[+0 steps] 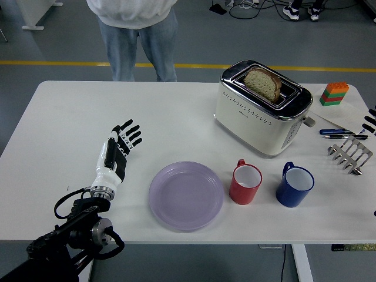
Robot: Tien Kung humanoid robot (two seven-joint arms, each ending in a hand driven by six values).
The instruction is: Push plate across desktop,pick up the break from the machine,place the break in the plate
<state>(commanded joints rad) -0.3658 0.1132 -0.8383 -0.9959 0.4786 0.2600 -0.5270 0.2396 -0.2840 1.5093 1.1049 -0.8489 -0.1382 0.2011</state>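
Left hand (117, 150) fingers spread, holding nothing, apart from plate (185, 195) at its 10 o'clock. Bread (262, 83) upright in toaster (261, 110). Right hand (370, 120) at bench (76, 117) edge, 3 o'clock; grip can't tell.

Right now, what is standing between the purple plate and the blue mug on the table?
In the head view, one thing stands between the purple plate and the blue mug: a red mug, its rim near the plate's right edge, apart from both.

Lilac plate (185, 195) lies empty — bread (262, 83) upright in toaster (261, 108).
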